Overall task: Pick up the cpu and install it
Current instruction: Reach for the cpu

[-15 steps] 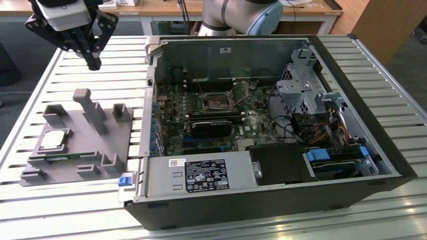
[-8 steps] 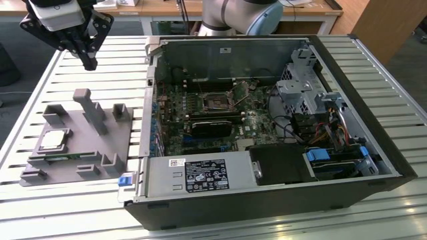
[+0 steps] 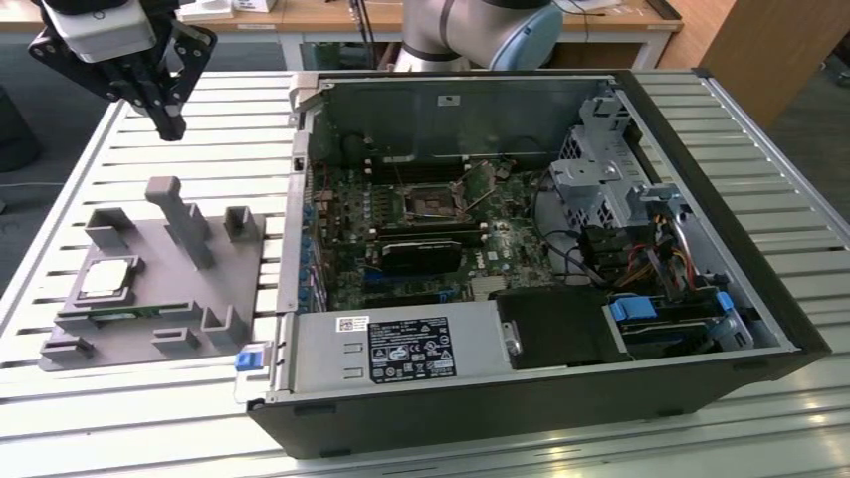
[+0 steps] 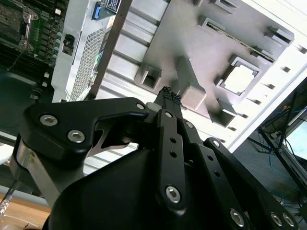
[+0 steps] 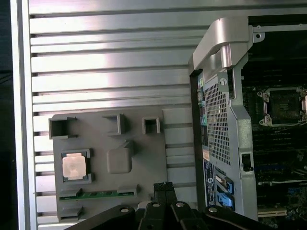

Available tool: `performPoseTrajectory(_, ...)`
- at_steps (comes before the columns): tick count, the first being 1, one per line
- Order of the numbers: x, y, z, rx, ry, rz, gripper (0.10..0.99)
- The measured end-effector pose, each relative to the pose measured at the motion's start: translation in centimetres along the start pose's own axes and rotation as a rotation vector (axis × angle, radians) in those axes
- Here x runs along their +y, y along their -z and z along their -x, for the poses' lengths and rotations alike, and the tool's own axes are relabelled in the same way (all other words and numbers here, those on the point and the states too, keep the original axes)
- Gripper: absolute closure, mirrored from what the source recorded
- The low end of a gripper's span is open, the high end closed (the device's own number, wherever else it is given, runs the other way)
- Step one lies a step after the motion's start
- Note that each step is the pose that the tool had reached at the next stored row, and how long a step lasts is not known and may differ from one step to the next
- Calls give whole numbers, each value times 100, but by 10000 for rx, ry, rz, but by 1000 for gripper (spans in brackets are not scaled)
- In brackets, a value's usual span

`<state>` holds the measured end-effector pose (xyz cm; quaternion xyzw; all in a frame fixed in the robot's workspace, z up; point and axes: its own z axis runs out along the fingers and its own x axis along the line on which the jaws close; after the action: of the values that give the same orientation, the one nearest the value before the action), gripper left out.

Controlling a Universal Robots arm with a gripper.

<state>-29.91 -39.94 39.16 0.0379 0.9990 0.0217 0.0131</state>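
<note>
The cpu [image 3: 106, 278], a small flat silvery square chip, sat in a grey plastic holder [image 3: 166, 284] on the desk [image 3: 226, 139]; seemingly light, stiff, fragile, best gripped by its edges. My claw [image 3: 169, 129] hovered closed, empty.

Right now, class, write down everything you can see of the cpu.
The cpu is a small, flat square chip with a silvery metal top plate and a thin pale rim. It lies flat, plate up, in a square recess of the grey holder on the table, at the exterior view's left of the open case. Only the holder touches it; the gripper hangs apart, empty.
</note>
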Motion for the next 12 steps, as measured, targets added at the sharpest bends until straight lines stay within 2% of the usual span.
performPoseTrajectory(12, -9, 2, -114, 1, 0, 0, 980)
